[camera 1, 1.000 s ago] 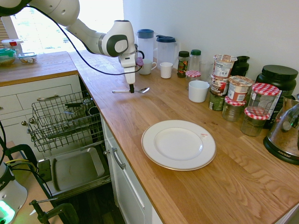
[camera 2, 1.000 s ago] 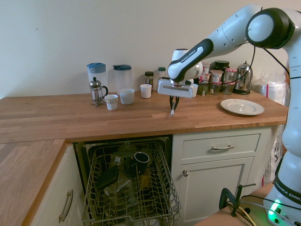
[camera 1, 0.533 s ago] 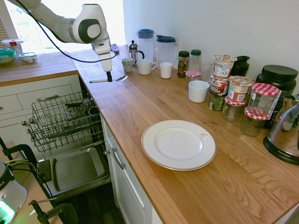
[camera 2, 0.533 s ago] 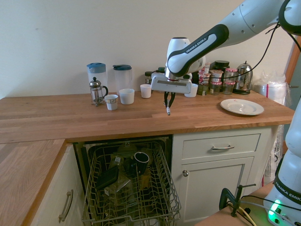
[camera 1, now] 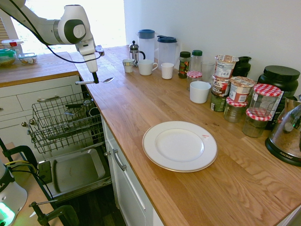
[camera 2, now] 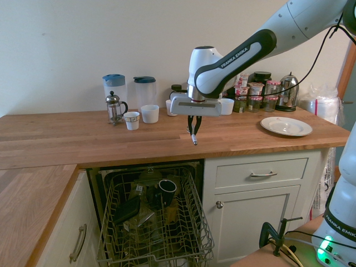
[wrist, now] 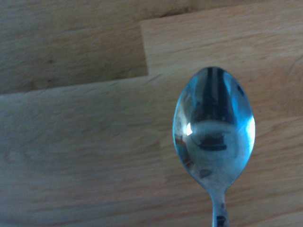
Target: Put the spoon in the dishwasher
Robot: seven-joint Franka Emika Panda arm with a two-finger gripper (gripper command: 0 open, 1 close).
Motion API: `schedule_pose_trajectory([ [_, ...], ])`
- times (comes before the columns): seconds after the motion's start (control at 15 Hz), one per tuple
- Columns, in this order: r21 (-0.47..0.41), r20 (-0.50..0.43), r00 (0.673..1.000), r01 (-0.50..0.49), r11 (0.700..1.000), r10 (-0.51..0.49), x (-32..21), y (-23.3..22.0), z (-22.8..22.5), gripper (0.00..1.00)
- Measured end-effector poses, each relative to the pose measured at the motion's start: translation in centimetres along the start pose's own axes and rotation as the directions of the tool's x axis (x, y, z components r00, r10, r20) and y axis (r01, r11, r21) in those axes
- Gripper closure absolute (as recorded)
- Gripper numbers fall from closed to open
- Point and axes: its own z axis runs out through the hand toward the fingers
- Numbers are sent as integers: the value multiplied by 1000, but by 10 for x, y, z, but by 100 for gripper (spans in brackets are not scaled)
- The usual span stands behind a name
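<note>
- Dishwasher (camera 2: 194,229): open beneath the wooden counter (camera 1: 127,106), its wire rack pulled out, with a black mug (camera 2: 167,188) and other items inside.
- Gripper (camera 1: 95,78): above the counter near the edge over the dishwasher, its two fingers clenched on the spoon.
- Spoon (camera 1: 107,80): silver and shiny, higher than the dishwasher and not in it. It is gripped by its handle; the handle's end points toward the dishwasher side and the oval bowl points away, toward the wall. The wrist view shows the bowl close up, with wood behind it.
- French press (camera 2: 114,108): on the counter, behind the dishwasher, toward the wall.
- Patterned cup (camera 2: 132,120) and white cups (camera 2: 149,114): also behind the dishwasher, near the French press.
- Two pitchers (camera 2: 114,88) (camera 2: 146,92): farther behind the dishwasher, by the wall, with blue and dark lids.
- Plate (camera 2: 286,126): white, on the counter to the right of the dishwasher in the second exterior view.
- Jars (camera 2: 271,97) and kettle (camera 2: 287,93): right of the dishwasher there too, behind the plate.
</note>
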Motion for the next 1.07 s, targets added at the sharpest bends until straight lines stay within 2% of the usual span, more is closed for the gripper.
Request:
schedule_pose_trajectory([
  [0.27,0,-3,999,38,999,-38,-73,24,12,100],
  [0.6,-12,-10,994,109,994,-109,-154,76,44,100],
  [1.07,-78,-5,991,136,988,-137,-193,117,135,100],
])
